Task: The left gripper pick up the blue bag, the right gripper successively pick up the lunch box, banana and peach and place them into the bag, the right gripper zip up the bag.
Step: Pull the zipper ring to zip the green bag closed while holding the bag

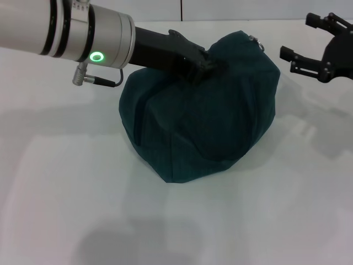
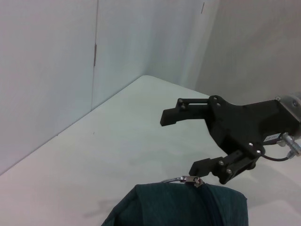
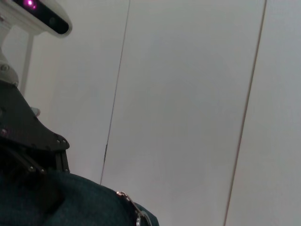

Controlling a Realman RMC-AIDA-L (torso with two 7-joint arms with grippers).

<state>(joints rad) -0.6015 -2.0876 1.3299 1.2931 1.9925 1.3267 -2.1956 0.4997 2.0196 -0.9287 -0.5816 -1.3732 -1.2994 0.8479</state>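
Note:
The blue bag (image 1: 204,116) is a bulging dark teal fabric bag, closed, on the white table. My left gripper (image 1: 203,63) reaches in from the left and is shut on the fabric at the bag's top. The zipper pull with its metal ring (image 1: 255,40) sits at the bag's top right and also shows in the left wrist view (image 2: 190,180) and the right wrist view (image 3: 132,208). My right gripper (image 1: 298,36) is open and empty, just right of the bag's top, apart from it; the left wrist view shows it (image 2: 179,142) above the zipper pull. Lunch box, banana and peach are out of view.
The white table (image 1: 66,182) spreads around the bag. A pale wall (image 2: 47,70) stands behind the table's far edge. The left arm's silver forearm (image 1: 83,30) crosses the upper left of the head view.

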